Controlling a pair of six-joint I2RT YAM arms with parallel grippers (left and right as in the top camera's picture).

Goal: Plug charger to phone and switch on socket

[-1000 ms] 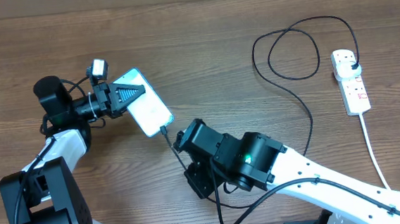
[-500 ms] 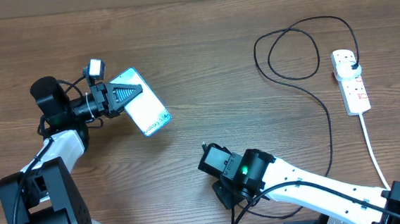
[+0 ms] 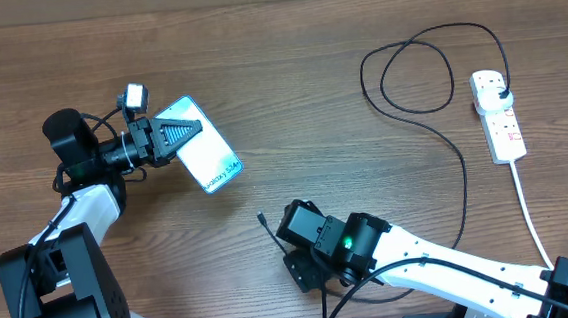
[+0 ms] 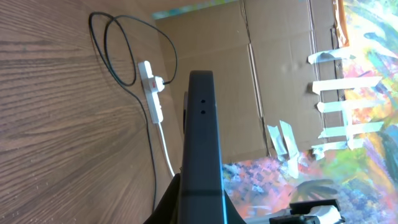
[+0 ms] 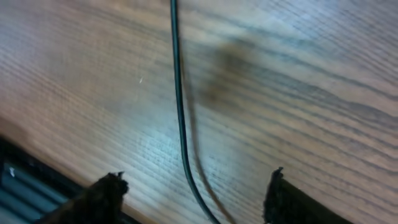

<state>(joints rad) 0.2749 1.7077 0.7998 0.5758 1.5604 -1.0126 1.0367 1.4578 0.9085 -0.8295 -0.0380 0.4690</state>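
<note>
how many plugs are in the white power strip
1: a white plug sits in the end outlet of the white power strip, farthest from its thick white cord. The other outlets look empty.

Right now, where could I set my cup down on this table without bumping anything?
The widest bare wood of the table is the middle, between the phone and the charger loop. The far left corner beyond the left gripper is bare too. Crowded: the right side, with loop, socket and white cord, and the near edge around the right gripper.
</note>
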